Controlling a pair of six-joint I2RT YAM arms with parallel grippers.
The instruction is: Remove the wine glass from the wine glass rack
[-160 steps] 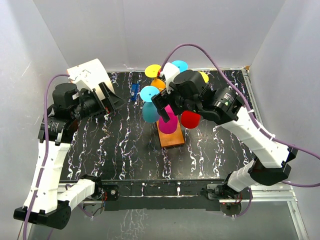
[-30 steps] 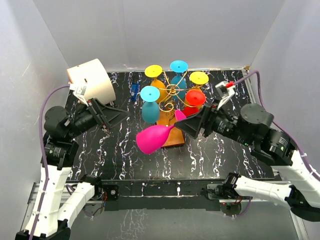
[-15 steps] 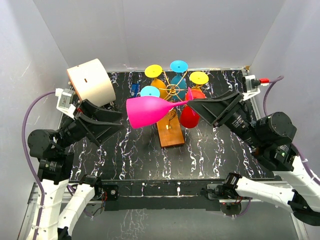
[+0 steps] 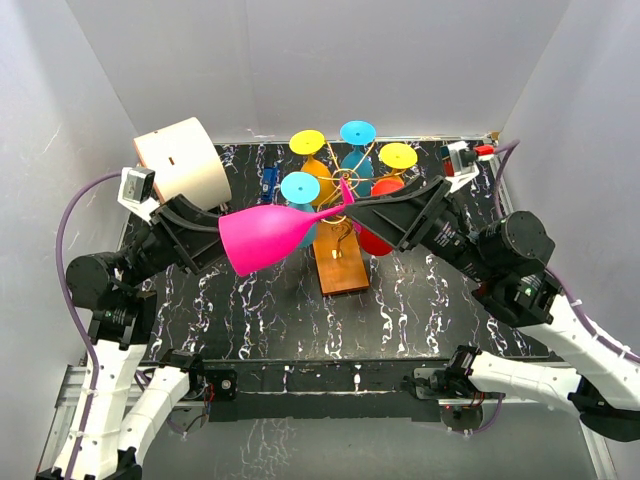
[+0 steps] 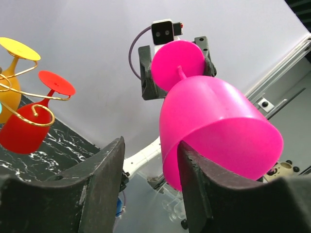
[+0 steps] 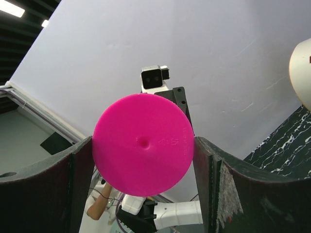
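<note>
A magenta wine glass (image 4: 265,238) hangs sideways in the air, left of the gold wire wine glass rack (image 4: 346,180) on its wooden base (image 4: 342,272). My right gripper (image 4: 360,205) is shut on the glass's round foot (image 6: 143,144), one finger on each edge. My left gripper (image 4: 218,245) is at the bowl's mouth with its jaws partly closed. In the left wrist view the bowl (image 5: 214,121) lies against one finger (image 5: 194,189), and a gap shows to the other.
Yellow (image 4: 307,142), cyan (image 4: 357,132), light blue (image 4: 299,187) and red (image 4: 380,235) glasses hang on the rack. A cream cylinder (image 4: 180,165) stands at the back left, a small blue object (image 4: 268,183) beside it. White walls enclose the black marbled table (image 4: 250,310).
My right gripper has carried the magenta glass up and to the left, away from the rack. My left gripper has risen to the bowl's mouth and narrowed its jaws.
</note>
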